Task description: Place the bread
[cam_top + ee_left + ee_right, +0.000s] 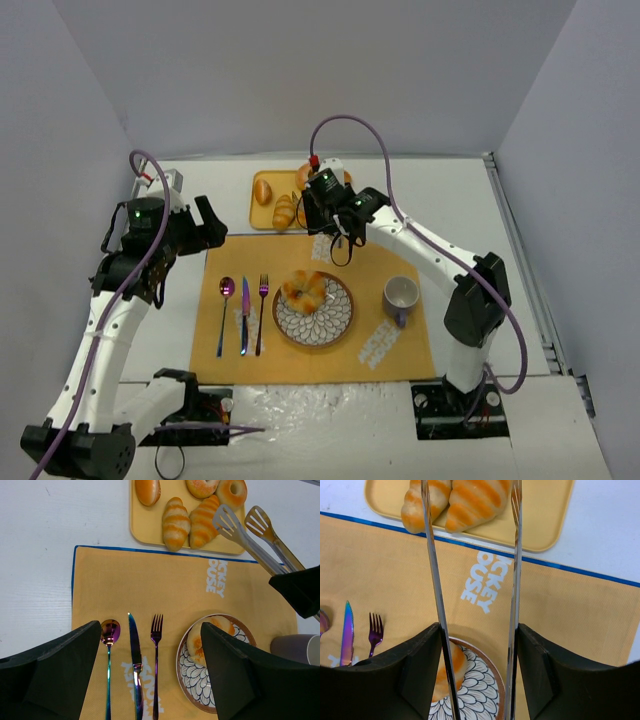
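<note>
The right gripper [479,630] is clamped on the tongs [227,524]. Its two fingers press the outsides of the tongs' arms, which stand apart with nothing between them. The tongs reach over the far edge of the mat [215,350] to the tray [145,522]. Their heads lie by the two striped rolls [176,522] at the tray's near edge, and whether they touch a roll cannot be told.

A roll [303,290] lies on the plate [330,322], toward its far left side. The plate sits in the middle of the mat. More bread lies further back on the tray, beyond the mat.

The left gripper [150,627] hangs over the left part of the mat with its jaws wide open and holding nothing. Below it, the spoon [109,632], knife [134,650] and fork [156,630] lie side by side just left of the plate. A cup [401,296] stands on the mat to the plate's right.
</note>
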Robot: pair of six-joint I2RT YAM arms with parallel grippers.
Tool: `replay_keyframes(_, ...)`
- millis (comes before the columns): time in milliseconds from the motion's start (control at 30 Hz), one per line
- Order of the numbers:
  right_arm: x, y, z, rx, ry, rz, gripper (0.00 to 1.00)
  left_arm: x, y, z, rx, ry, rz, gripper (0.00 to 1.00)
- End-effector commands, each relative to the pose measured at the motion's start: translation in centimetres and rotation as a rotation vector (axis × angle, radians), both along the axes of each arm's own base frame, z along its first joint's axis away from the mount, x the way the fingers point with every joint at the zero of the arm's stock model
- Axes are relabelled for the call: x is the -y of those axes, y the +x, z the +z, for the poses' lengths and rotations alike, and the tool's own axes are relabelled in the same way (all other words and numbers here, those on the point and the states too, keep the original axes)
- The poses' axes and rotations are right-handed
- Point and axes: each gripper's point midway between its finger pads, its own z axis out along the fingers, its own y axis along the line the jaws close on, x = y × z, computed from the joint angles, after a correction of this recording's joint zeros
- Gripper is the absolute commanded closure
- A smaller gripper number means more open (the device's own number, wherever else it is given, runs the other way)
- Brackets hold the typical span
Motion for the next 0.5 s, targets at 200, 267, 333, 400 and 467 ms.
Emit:
replay_keyframes(200, -1.6, 5.0, 1.2, 0.035, 0.119, -0.024, 0.44, 0.2, 1.1, 2.2, 0.083, -0.014, -0.008, 0.23)
replay_keyframes(267, -1.8, 5.3, 0.9, 0.030, 0.127, -0.021, 0.45, 0.2, 1.1, 2.2, 0.083, -0.014, -0.007, 0.23)
replay_keyframes(333, -1.8, 5.7, 0.5, 0.023, 0.129, -0.022, 0.45, 0.2, 1.1, 2.1, 0.082, -0.013, -0.005, 0.23)
replay_keyframes(400, -1.9, 5.8, 0.0, 0.013, 0.127, -0.021, 0.45, 0.2, 1.1, 2.1, 0.084, -0.013, -0.005, 0.23)
replay_keyframes(467, -1.9, 5.9, -0.3, 0.009, 0.126, -0.021, 0.45, 0.2, 1.1, 2.1, 0.082, -0.013, -0.005, 0.23)
